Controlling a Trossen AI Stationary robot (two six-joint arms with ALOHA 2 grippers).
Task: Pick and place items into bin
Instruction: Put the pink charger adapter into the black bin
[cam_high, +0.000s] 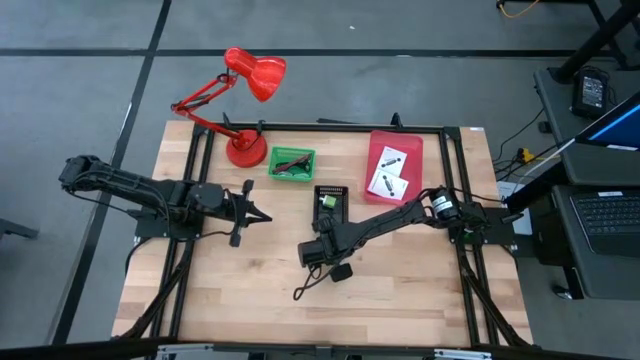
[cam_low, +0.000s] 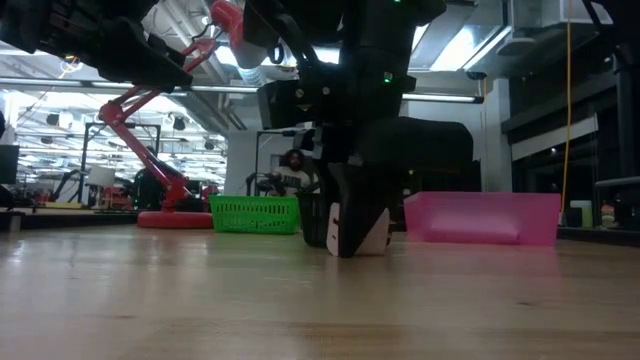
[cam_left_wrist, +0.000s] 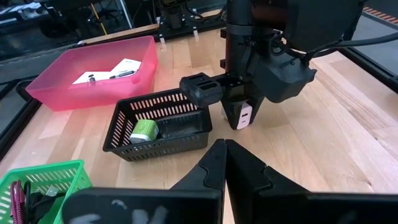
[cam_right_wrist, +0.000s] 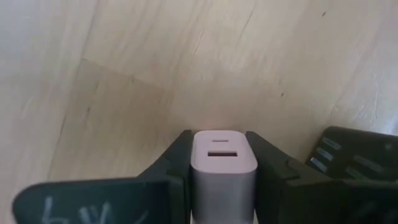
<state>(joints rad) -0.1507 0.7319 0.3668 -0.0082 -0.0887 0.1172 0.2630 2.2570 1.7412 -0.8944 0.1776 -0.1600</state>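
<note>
My right gripper (cam_high: 318, 255) points down at the table's middle, shut on a small white charger cube (cam_right_wrist: 222, 163) with two ports in its face. The pink bin (cam_high: 378, 140) at the far right holds two white printed packets (cam_high: 390, 172). A green basket (cam_high: 291, 163) holds cords. A black basket (cam_high: 330, 190) holds a green-white piece (cam_left_wrist: 144, 130). My left gripper (cam_high: 262, 214) waits shut, left of the middle, touching nothing. My right gripper pinches the white cube by two opposite sides (cam_right_wrist: 198, 168) between its two fingers, coming from above and pointing down. The ported face shows between the fingertips. In the low view the cube's lower end (cam_low: 357, 250) is at the table top; whether it rests there, I cannot tell.
The red desk lamp (cam_high: 245, 110) stands at the far left beside the green basket. The black basket sits just beyond my right gripper, the pink bin (cam_left_wrist: 56, 81) farther back. Bare wood lies toward the near edge and the near left.
</note>
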